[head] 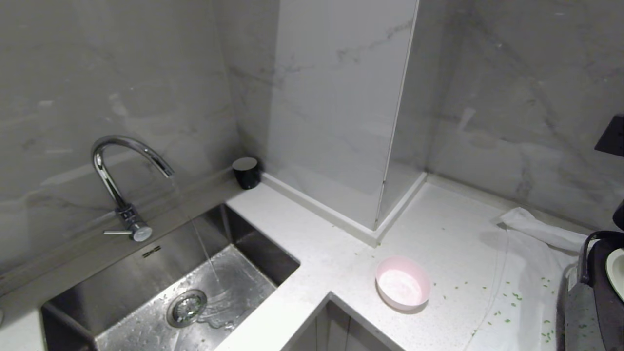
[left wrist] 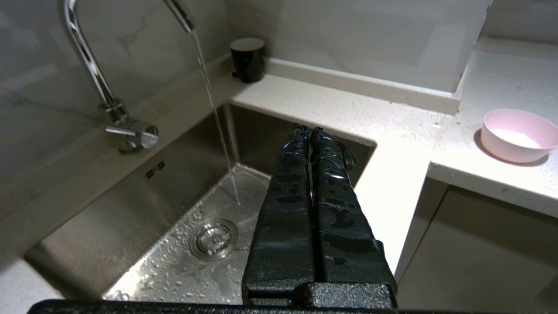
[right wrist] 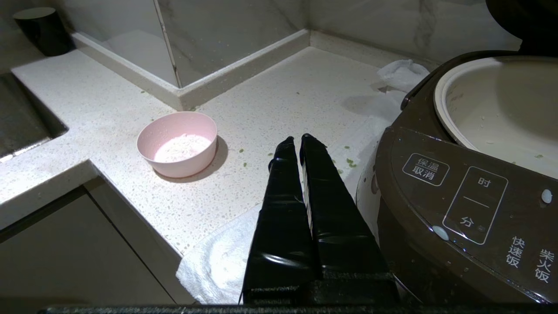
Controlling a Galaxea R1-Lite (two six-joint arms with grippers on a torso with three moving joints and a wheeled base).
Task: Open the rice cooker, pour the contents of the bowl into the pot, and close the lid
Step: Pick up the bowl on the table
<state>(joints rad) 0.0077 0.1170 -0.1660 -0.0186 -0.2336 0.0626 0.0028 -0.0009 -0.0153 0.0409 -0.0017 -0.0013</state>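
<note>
Pressed shut and empty, the right gripper (right wrist: 296, 138) hung at lower centre beside the open rice cooker (right wrist: 457, 205), whose cream pot (right wrist: 492, 109) held only specks, while the pink bowl (right wrist: 177, 144) of white grains sat centre-left and the left gripper (left wrist: 310, 130), likewise closed, hovered over the wet sink (left wrist: 144, 196).
</note>
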